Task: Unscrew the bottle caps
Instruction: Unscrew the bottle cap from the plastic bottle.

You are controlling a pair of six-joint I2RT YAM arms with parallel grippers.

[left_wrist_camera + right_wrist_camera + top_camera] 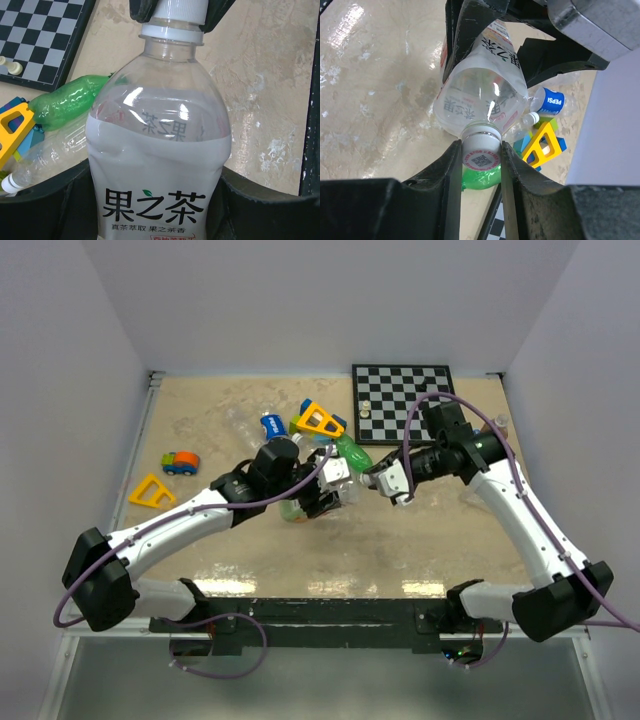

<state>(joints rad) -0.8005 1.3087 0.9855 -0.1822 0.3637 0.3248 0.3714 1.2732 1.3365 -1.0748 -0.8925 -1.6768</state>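
Note:
A clear bottle (160,165) with a white label is held off the table, my left gripper (157,200) shut around its body. Its white bottle cap (481,152) has a red-ringed code printed on top. My right gripper (481,160) is shut on that cap, one finger pressed to each side. In the top view the two grippers meet over the middle of the table, the left gripper (318,492) on the bottle (337,476) and the right gripper (383,480) at its neck. In the left wrist view the cap (175,12) sits between the right arm's dark fingers (142,10).
A crushed green bottle (352,452) lies just behind the held one. A Pepsi bottle, a clear bottle with a white cap (532,118) and coloured blocks (318,420) lie beside it. A chessboard (400,400) with pale pieces (15,67) is at the back right. A toy car (181,462) and a yellow triangle (151,492) are at the left.

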